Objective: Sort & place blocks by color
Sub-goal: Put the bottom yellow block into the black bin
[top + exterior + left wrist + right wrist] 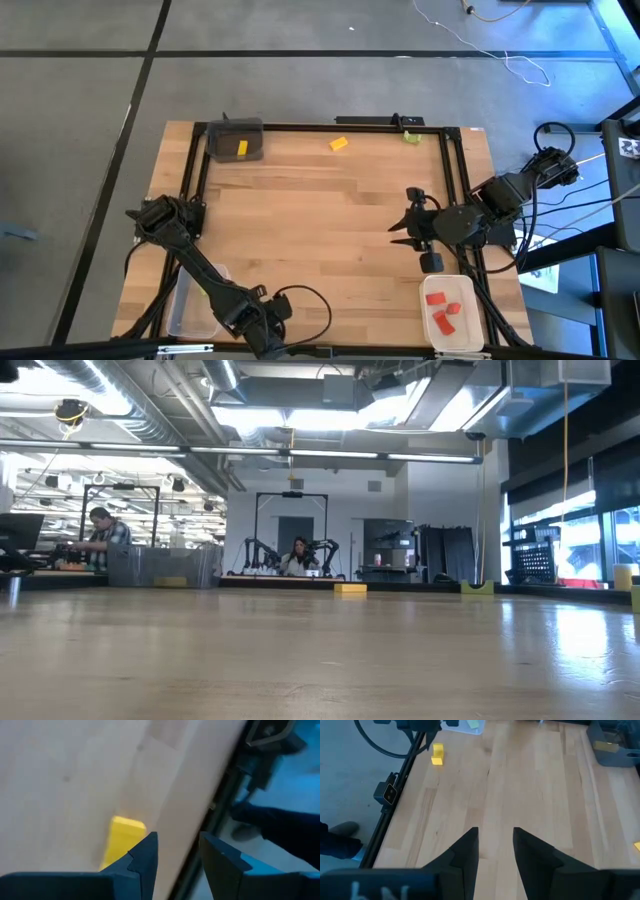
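The middle of the wooden counter (310,220) lies bare and open to passage. At the far edge stand a dark bin (236,140) in the left corner, a yellow block (339,144) and a light green block (412,136). The right gripper (397,226) hovers over the right side, with a white bin (452,313) in the near right corner. A clear bin (192,300) and the left arm (215,290) crowd the near left.

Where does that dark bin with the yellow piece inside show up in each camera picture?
High view: dark bin, far left corner of the table.
Low view: left, at the table's far edge.
Left wrist view: not in it.
Right wrist view: upper right corner.
Shared landmark: the yellow block inside it.
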